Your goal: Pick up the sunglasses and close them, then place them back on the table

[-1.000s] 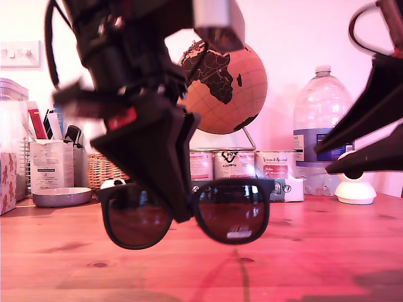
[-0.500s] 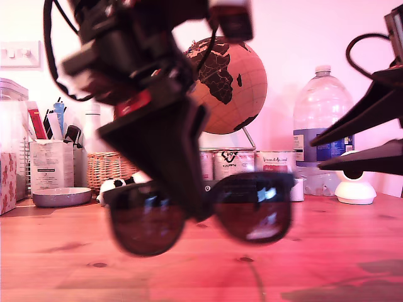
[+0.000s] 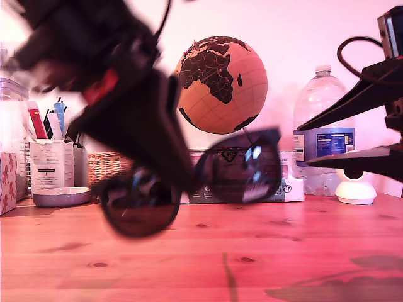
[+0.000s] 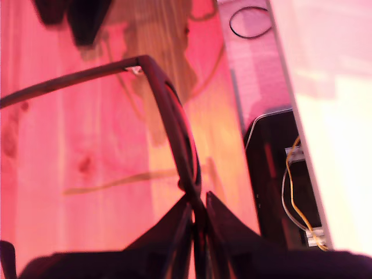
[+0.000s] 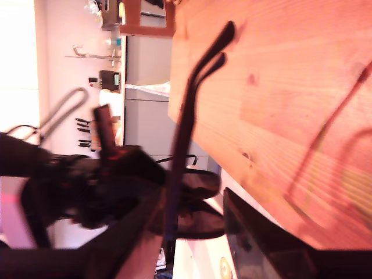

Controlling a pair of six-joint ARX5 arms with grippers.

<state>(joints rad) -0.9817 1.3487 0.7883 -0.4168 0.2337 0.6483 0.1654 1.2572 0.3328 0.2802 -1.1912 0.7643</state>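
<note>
While you watched the exterior view, my first gripper (image 3: 184, 182) swung hard at that view's left. It was blurred with the motion and stayed clenched on the bridge of the matte black plastic sunglasses (image 3: 239, 167) with their rounded dark brownish lenses. A second earlier the frame hung level; it had since rolled, so the lens toward the exterior view's right rode well higher than the other. The whole pair was in the air, clear of the reddish-brown pine table (image 3: 283, 251).

My first wrist view confirmed the grip for you: the jaws (image 4: 197, 209) were pinched on the frame (image 4: 174, 122), and one thin arm stood out wide, so the folding was not yet done. At the exterior view's right, my second gripper (image 3: 305, 146) waited released, its fingers spread wider than before. In its own view the two thin black arms (image 5: 192, 99) lined up with the gap between its fingers (image 5: 139, 238), though you could not tell how near they were. I'd judge the roll was meant to present those arms for folding.

Behind the action, from the exterior view's left, stood a shallow metal dish (image 3: 62, 197), a woven wicker basket (image 3: 107, 168), a cork-coloured globe (image 3: 220, 85) and a clear plastic water bottle (image 3: 322, 119). All sat well back. Nothing blocked the set-down patch, and only the two arms crowded each other.
</note>
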